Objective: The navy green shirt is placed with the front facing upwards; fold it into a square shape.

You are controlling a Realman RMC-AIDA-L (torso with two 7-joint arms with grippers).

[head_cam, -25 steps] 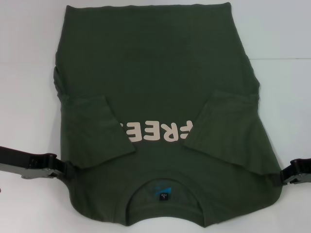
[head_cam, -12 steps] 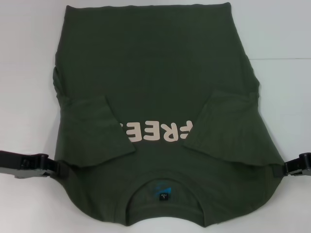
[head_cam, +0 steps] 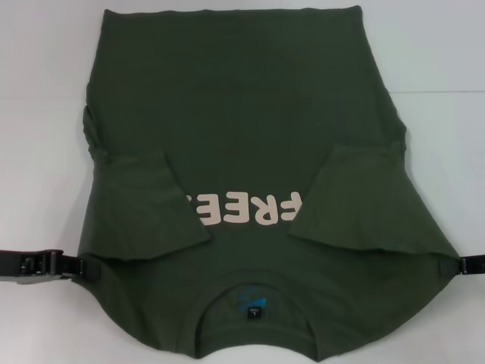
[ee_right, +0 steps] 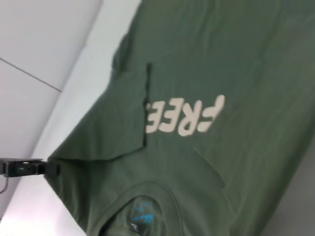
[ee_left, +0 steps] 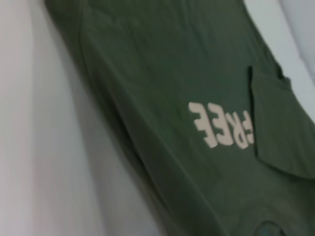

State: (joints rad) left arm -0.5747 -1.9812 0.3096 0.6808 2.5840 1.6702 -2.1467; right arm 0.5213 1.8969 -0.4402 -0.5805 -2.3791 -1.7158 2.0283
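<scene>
On the white tabletop (head_cam: 45, 91) in the head view, the large dark olive-green cotton short-sleeved shirt (head_cam: 242, 106) lies front up, collar toward the robot, hem at the far edge. Both sleeves are folded inward over the chest, partly covering the pale pink "FREE" lettering (head_cam: 246, 208), and a small blue neck label (head_cam: 252, 301) shows inside the ribbed round collar. The left end effector (head_cam: 85, 267) is at the shirt's left shoulder edge, its fingers closed on the cloth. The right end effector (head_cam: 449, 265) touches the right shoulder edge, nearly out of the picture; it grips the fabric.

In the left wrist view, the shirt (ee_left: 162, 64) fills most of the picture on the tabletop (ee_left: 29, 147), with the lettering (ee_left: 221, 125) and one folded sleeve beside it; no fingers show.

In the right wrist view, the shirt (ee_right: 236, 64) again shows its lettering (ee_right: 184, 115), a folded sleeve and the neck label (ee_right: 142, 211). The left end effector (ee_right: 53, 169) appears farther off, at the shirt's shoulder edge.
</scene>
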